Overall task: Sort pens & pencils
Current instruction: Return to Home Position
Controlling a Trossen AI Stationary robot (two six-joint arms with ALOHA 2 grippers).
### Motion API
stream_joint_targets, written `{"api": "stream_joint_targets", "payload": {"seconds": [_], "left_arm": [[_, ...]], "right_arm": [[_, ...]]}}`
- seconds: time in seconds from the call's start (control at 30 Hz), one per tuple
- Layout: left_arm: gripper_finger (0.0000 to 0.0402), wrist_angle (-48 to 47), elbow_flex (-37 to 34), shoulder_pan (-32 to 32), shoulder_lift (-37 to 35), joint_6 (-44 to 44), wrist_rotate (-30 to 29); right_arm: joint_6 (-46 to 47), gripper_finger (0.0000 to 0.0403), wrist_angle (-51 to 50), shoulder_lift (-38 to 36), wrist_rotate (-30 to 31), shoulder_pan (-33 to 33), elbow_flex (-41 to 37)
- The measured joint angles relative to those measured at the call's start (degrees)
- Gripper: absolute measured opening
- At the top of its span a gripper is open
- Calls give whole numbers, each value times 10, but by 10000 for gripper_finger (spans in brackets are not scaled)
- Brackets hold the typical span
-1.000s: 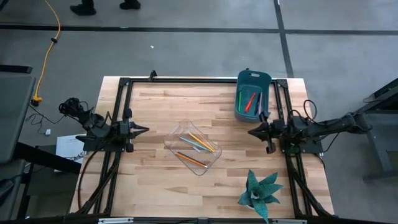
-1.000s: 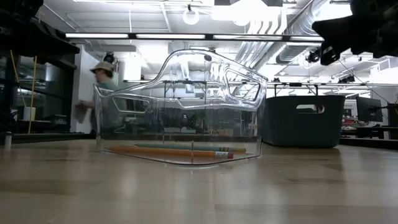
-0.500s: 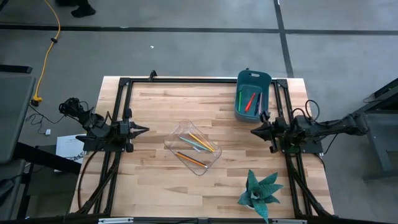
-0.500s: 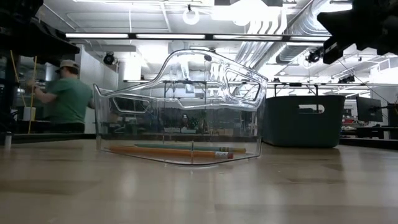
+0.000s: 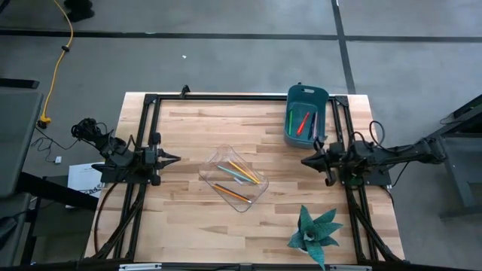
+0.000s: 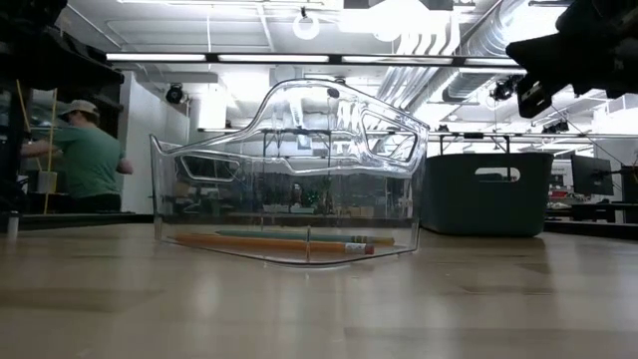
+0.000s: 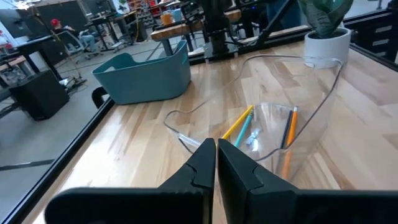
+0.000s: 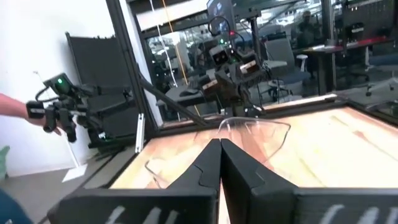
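Pencils (image 5: 244,172) in the clear bin (image 5: 204,175) mid-table, pens (image 5: 303,123) in the teal bin (image 5: 324,107)

1. The bin (image 5: 234,179) sits at the middle of the surface (image 5: 181,218), the pencils (image 5: 242,172) inside it.
2. The tub (image 5: 306,113) stands back right, holding perhaps four pens (image 5: 303,123).
3. A plant (image 5: 315,232) stands front right.
4. The left gripper (image 5: 175,158) is left of the bin, the right gripper (image 5: 305,159) right of it, before the tub.

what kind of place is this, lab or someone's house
Probably a robotics lab or workshop: bare ducts and strip lights overhead, a concrete floor around the framed wooden table, with the left gripper and right gripper parked at its sides.
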Motion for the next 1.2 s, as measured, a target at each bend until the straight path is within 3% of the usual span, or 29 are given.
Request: {"api": "stream_joint_targets", "payload": {"seconds": [0.57, 1.03, 1.2], "left_arm": [[8, 0, 0, 0, 0, 5, 1], [8, 1, 0, 0, 0, 32, 1], [8, 9, 0, 0, 0, 2, 23]], "right_arm": [[0, 0, -79, 0, 0, 0, 0], [0, 0, -83, 0, 0, 0, 0], [0, 0, -83, 0, 0, 0, 0]]}}
